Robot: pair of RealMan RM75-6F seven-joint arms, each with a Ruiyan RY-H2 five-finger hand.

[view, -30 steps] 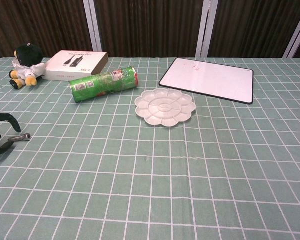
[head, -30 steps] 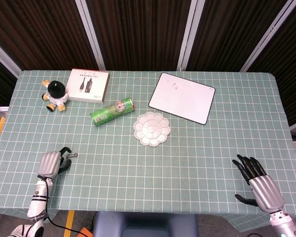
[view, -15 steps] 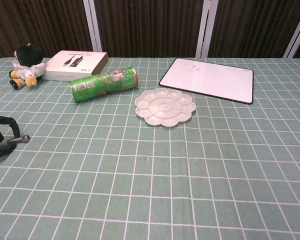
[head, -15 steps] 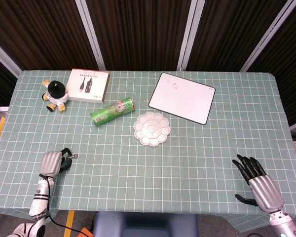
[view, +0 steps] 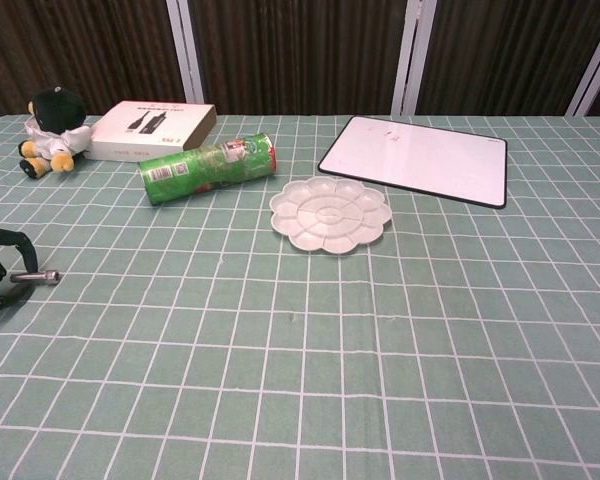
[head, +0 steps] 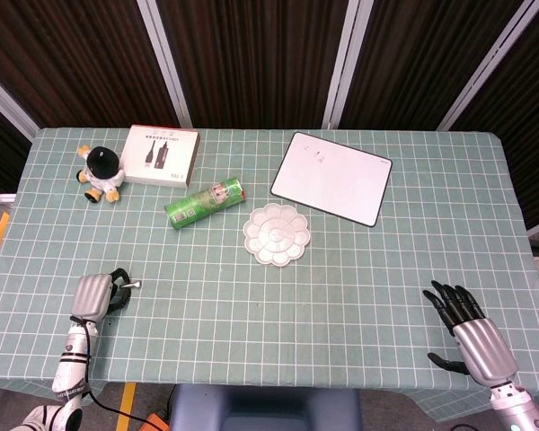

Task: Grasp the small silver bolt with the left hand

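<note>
My right hand [head: 472, 334] hovers at the near right edge of the counter [head: 359, 278], fingers spread and holding nothing. My left hand [head: 97, 296] sits at the near left; its fingers [view: 2, 242] pinch the small silver bolt [view: 35, 277], which projects level toward the centre. Farther back lie the white palette [head: 277, 233] and green can [head: 204, 203]; beyond them, the whiteboard [head: 331, 177], box [head: 163, 154] and plush toy [head: 101, 172].

Both hands same build: brushed silver back plate, black segmented fingers. Left hand [head: 93, 294] sits on a white forearm with dark printed lettering, unreadable, and a thin black cable running along it. Right hand [head: 470, 336] has a smooth white wrist collar, then a light grey forearm.
</note>
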